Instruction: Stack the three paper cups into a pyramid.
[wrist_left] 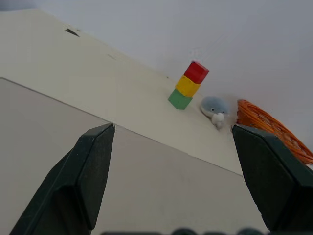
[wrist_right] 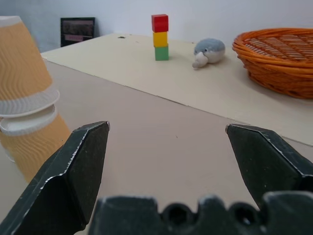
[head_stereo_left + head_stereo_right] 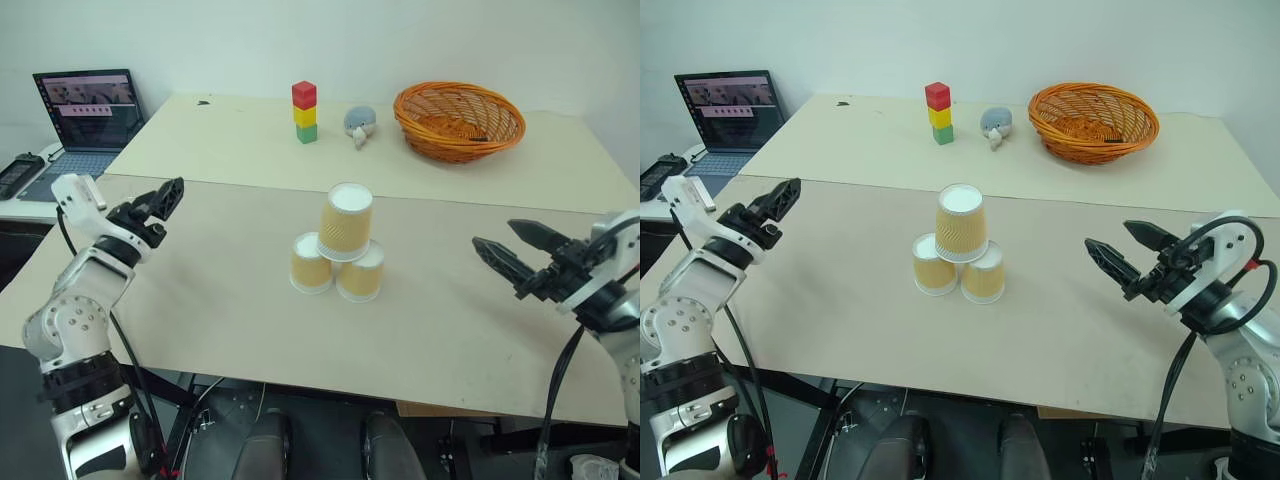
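Observation:
The three paper cups stand upside down at the middle of the near table as a pyramid. Two cups (image 3: pixel 311 263) (image 3: pixel 361 273) sit side by side, and the third cup (image 3: pixel 347 222) rests on top of them, leaning slightly. My left gripper (image 3: pixel 165 200) hovers far to their left, open, with nothing between its fingers (image 1: pixel 93 166). My right gripper (image 3: pixel 495 233) is well off to their right, open and empty. In the right wrist view the top cup (image 2: pixel 22 68) and a lower cup (image 2: pixel 34 142) show beside one finger (image 2: pixel 78 171).
On the far table stand a red-yellow-green block tower (image 3: pixel 305 111), a small grey plush toy (image 3: pixel 359 124) and an orange wicker basket (image 3: pixel 459 120). An open laptop (image 3: pixel 88 115) sits on a side desk at the far left.

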Controlling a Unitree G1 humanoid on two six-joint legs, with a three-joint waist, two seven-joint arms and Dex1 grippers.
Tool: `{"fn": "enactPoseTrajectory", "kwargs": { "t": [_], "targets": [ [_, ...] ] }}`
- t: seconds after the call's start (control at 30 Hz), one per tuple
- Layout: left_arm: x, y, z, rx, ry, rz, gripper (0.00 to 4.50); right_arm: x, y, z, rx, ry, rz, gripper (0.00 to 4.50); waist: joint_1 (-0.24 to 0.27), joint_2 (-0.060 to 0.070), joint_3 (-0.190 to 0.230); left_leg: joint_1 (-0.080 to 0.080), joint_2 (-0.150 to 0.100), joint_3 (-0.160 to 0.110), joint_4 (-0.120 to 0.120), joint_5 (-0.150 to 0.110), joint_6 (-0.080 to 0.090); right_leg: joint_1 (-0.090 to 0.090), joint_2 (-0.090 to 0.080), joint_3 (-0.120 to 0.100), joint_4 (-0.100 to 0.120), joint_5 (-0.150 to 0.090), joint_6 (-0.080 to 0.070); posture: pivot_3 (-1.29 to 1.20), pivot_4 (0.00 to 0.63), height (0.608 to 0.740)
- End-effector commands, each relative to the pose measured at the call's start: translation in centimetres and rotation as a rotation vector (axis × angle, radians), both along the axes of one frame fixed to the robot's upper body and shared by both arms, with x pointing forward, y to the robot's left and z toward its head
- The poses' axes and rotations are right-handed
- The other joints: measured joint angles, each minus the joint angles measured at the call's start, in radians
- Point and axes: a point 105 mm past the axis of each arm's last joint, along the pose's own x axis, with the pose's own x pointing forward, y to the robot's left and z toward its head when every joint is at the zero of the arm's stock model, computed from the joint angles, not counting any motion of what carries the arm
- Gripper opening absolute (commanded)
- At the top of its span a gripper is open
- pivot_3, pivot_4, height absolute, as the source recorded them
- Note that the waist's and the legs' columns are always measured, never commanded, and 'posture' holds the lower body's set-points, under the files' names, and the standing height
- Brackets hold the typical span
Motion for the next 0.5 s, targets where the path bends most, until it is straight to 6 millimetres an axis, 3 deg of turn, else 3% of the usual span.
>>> {"fn": "enactPoseTrajectory", "kwargs": {
  "t": [0.03, 0.23, 0.5],
  "targets": [
    [0.6, -0.2, 0.1, 0.049, -0.016, 0.042, 4.05, -0.7, 0.7, 0.9, 0.002, -0.068, -0.031, 4.50, 0.000, 0.000, -0.002, 0.000, 0.000, 0.000, 0.000, 0.000, 0.000, 0.000, 0.000, 0.000, -0.001, 0.000, 0.000, 0.00, 0.150, 0.638],
    [1.9, -0.4, -0.3, 0.094, -0.008, 0.098, 4.05, -0.6, 1.6, 0.0, 0.036, -0.054, -0.032, 4.50, -0.004, 0.001, -0.003, -0.001, 0.001, 0.000, 0.000, 0.000, 0.000, -0.001, 0.002, -0.003, 0.001, 0.000, 0.000, 0.00, 0.150, 0.638],
    [2.0, -0.7, -1.4, 0.108, 0.005, 0.120, 4.05, -0.2, 2.0, -0.2, 0.054, -0.045, -0.019, 4.50, -0.004, 0.001, -0.003, -0.001, 0.000, 0.000, 0.000, -0.001, 0.001, -0.001, 0.001, -0.003, 0.001, 0.000, 0.000, 0.00, 0.150, 0.638]
  ]
}}
